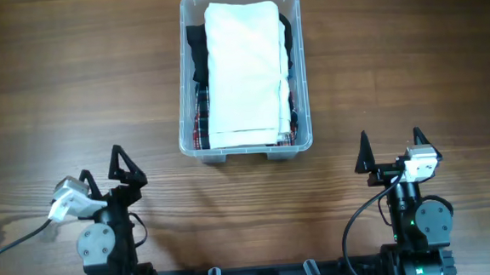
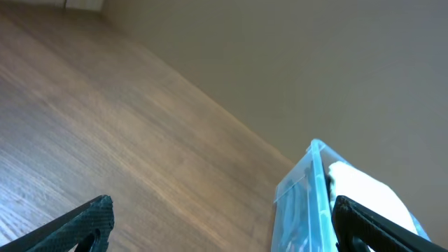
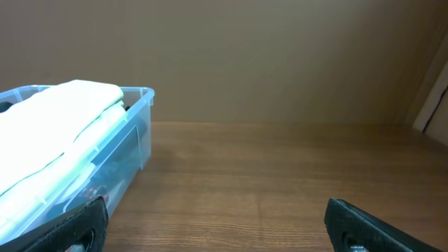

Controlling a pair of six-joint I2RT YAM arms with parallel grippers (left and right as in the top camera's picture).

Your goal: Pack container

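The wood-grain tabletop (image 1: 71,88) fills the overhead view, brown with darker streaks. Toward 12 o'clock lies a white folded cloth (image 1: 243,74), its long side running from 12 to 6. It rests on a dark garment (image 1: 196,55) that peeks out at its 9 and 3 o'clock sides. A red plaid fabric (image 1: 200,133) shows at its 7 o'clock corner. In the right wrist view a plain beige wall (image 3: 280,56) rises behind the tabletop, with a pale strip (image 3: 432,105) at 3 o'clock.
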